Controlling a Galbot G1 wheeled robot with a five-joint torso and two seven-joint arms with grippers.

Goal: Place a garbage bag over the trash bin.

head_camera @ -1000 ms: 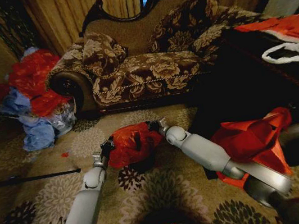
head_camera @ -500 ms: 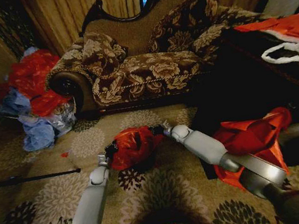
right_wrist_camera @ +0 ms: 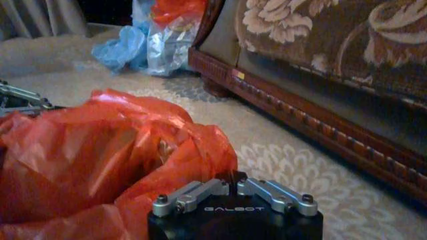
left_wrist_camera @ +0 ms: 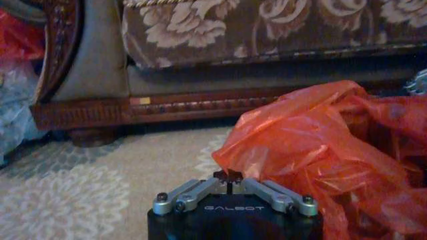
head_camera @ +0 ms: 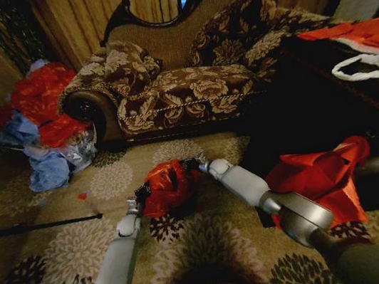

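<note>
In front of the sofa [head_camera: 179,79], the garbage bag [head_camera: 167,185] drapes over the trash bin [head_camera: 183,206]. The left gripper [head_camera: 140,193] and right gripper [head_camera: 196,162] each pinch its edge with clenched fingers.

Garbage bag [head_camera: 170,186] glossy red; sofa [head_camera: 186,77] brown floral.

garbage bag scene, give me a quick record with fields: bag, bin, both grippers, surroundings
bag: thin, glossy deep-red plastic garbage bag, crumpled and draped over the bin between both grippers
bin: small round black trash bin, mostly covered, dark base showing on the floral carpet
left gripper: shut on the bag's edge, at the bag's left side
right gripper: shut on the bag's edge, at its right side
surroundings: brown floral sofa behind; heap of red and blue bags far left
</note>
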